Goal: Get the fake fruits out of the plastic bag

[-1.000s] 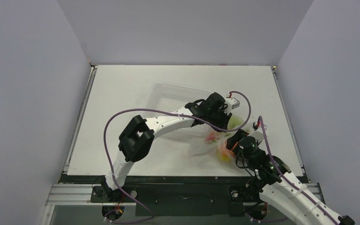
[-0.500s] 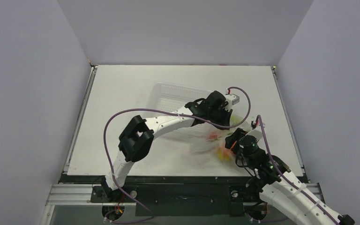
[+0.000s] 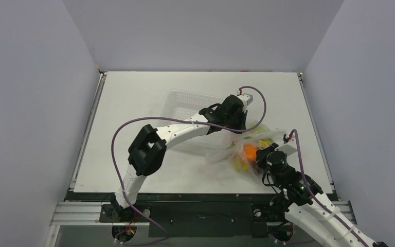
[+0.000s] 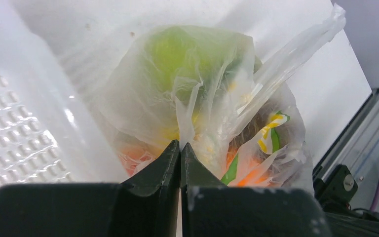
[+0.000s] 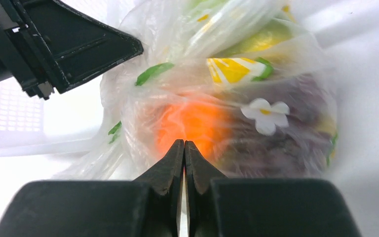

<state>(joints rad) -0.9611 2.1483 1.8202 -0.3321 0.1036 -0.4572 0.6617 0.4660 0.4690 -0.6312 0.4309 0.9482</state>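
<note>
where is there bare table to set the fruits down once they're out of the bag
Bare white table left of the white perforated plastic basket, the strip beyond it, and the far right corner. Crowded near right: the clear crinkly plastic bag, pinched by left tool and right tool.

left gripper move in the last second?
Yes. Top view: the left gripper, shut on the plastic bag, shifted slightly toward the far edge, along the white basket's right rim.
</note>
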